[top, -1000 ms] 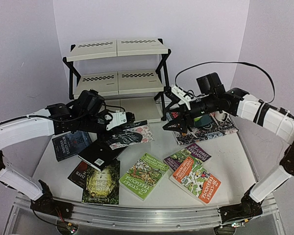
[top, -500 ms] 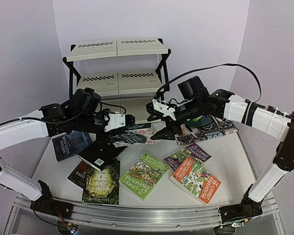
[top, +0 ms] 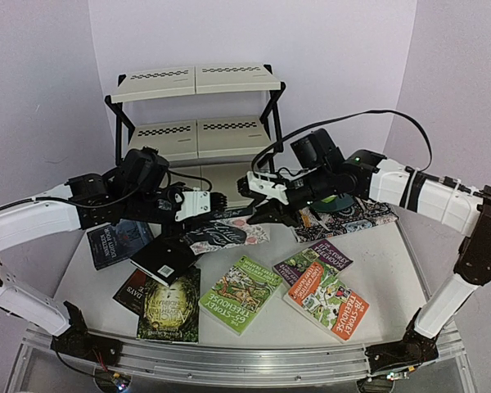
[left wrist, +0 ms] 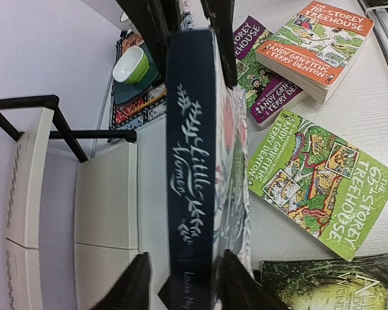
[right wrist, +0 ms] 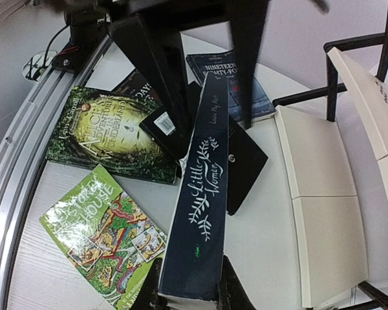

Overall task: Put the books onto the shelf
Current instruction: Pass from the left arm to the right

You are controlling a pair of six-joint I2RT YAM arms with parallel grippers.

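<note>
A dark blue book (top: 221,233) with "Little Women" on its spine (left wrist: 191,161) hangs spine-up over the table, between both arms. My right gripper (top: 258,214) is shut on one end of it, its fingers (right wrist: 227,290) pressed against both covers. My left gripper (top: 215,202) straddles the other end with its jaws slightly apart; one finger (left wrist: 139,284) stands clear of the spine. Other books lie flat below: green (top: 244,293), orange (top: 331,301), purple (top: 315,260), dark green-gold (top: 168,309), black (top: 168,260) and dark blue (top: 119,243). The shelf (top: 196,82) stands at the back.
A multicoloured patterned mat (top: 360,217) lies at the right, with a green bowl (left wrist: 130,64) on a teal plate on it. The shelf's lower boards are just behind both grippers. A metal rail (top: 229,360) runs along the near edge.
My right arm swung left from over the mat to the raised book and its jaws closed on the book's end. The left jaws loosened slightly around the other end.
</note>
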